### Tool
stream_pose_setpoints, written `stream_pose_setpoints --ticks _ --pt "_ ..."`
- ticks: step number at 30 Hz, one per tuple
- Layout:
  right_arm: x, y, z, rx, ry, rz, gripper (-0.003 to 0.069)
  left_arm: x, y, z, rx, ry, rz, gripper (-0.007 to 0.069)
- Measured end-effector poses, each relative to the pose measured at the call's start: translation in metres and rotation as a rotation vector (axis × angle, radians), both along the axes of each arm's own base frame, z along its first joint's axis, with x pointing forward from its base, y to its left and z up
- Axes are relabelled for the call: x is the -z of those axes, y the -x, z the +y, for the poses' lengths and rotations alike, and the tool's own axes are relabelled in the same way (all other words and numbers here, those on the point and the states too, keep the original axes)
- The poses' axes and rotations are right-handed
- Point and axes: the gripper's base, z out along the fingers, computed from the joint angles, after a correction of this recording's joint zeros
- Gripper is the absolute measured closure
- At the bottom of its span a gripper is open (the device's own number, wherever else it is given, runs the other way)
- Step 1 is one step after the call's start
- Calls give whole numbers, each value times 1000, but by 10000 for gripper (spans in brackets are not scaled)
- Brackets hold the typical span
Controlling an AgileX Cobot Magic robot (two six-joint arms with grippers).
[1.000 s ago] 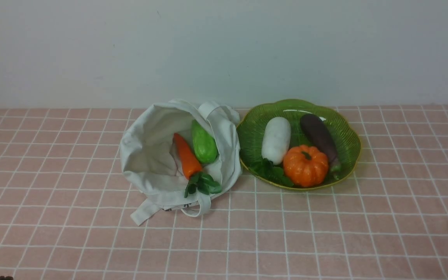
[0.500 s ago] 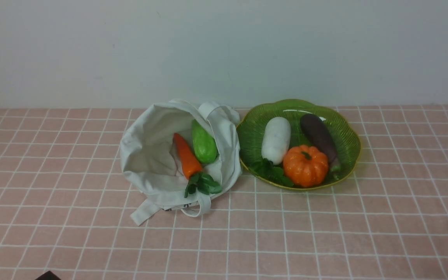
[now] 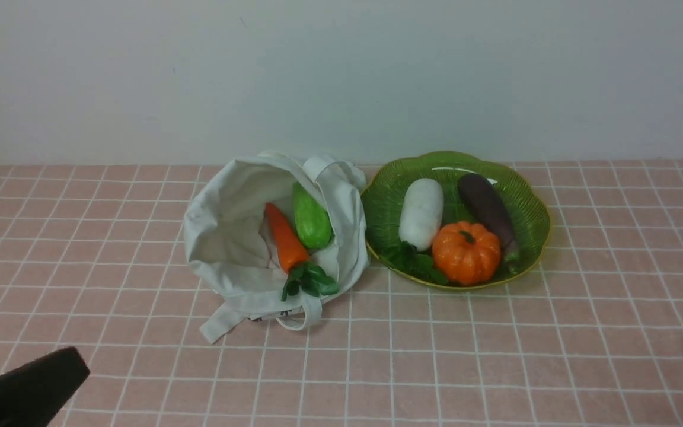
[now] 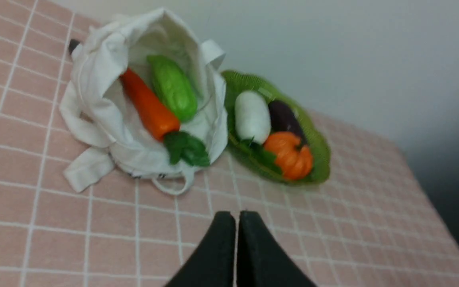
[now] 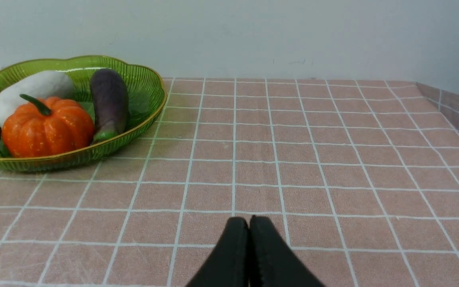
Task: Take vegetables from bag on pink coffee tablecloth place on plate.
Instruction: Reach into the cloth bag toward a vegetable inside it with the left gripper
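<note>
While both jaws sit closed, the bag (image 3: 223, 237) holds carrot (image 3: 285, 240) and gourd (image 3: 311, 216), the plate (image 3: 384, 204) pumpkin (image 3: 466, 254), eggplant (image 3: 487, 207), radish (image 3: 421, 212).

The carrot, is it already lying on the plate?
No, the carrot lies inside the bag beside the gourd, not on the plate.

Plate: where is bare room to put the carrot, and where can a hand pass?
In the plate, bare strips lie left of the radish and behind the eggplant; the front is crowded by the pumpkin and leaves. Bag and plate almost touch. The cloth in front and right is bare.
</note>
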Motion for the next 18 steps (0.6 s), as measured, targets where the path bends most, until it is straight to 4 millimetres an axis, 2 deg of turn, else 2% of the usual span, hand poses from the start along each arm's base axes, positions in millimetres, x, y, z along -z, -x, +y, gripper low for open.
stream_pose_setpoints --ticks 1,2,5,10,13,15,16,18 --pt "0 0 0 0 0 0 673 -7 -14 -1 34 -64 78 629" --pt "0 0 0 0 0 0 673 -5 -16 -1 40 -74 99 629" --pt "0 0 0 0 0 0 673 -15 -54 -4 119 -199 302 629" --pt "0 0 0 0 0 0 673 -21 -111 -9 213 -257 490 629" --pt "0 0 0 0 0 0 673 -17 -138 -15 264 -265 572 629" --pt "0 0 0 0 0 0 673 -6 -162 -32 339 -280 669 629" --pt "0 0 0 0 0 0 673 -3 -165 -34 345 -282 683 629" --pt "0 0 0 0 0 0 673 4 -180 -52 387 -306 722 629"
